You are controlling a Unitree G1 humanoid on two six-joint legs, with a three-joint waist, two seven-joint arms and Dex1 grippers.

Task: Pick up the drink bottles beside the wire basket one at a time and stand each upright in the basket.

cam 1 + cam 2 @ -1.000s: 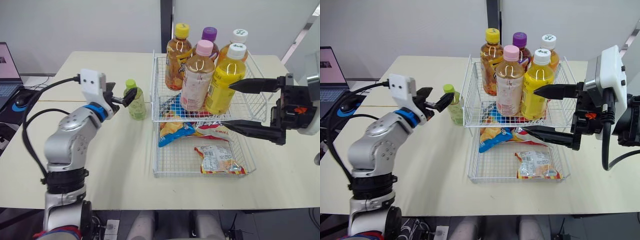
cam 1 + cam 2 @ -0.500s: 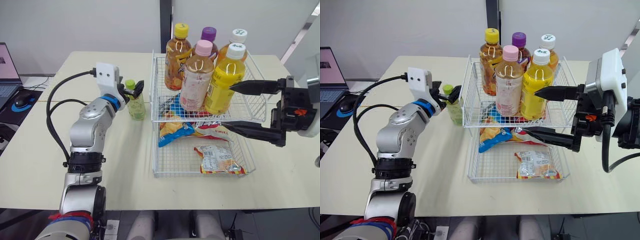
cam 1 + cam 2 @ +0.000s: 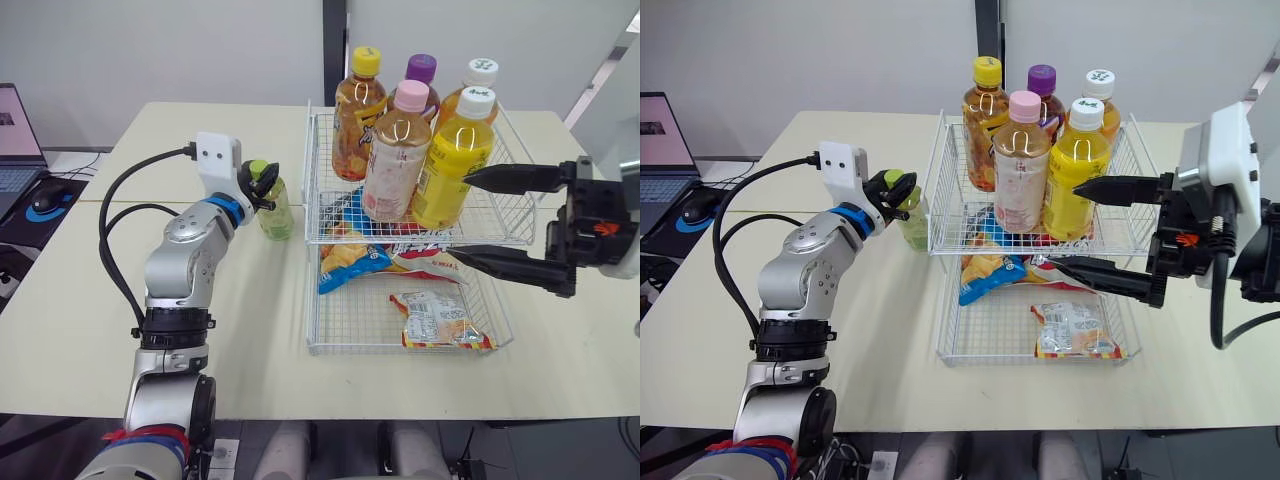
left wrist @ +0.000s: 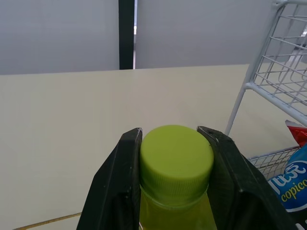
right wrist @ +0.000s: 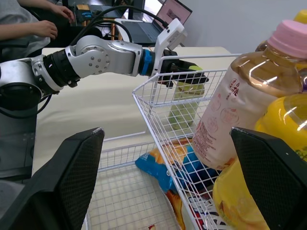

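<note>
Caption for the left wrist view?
Left claw shut on the lime cap of the small green plastic bottle, beside the white wire basket.

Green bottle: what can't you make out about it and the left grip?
- Left wrist view: green bottle body and base cut off by the bottom edge.
- Eye views: left gripper partly covers its cap and neck.
- Right wrist view: wire basket mesh screens it.
- Label: too small to read.

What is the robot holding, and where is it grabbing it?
The left gripper pinches the small green bottle by its cap, one finger on each side. The bottle stands on the table. The right gripper is open and holds nothing.
</note>
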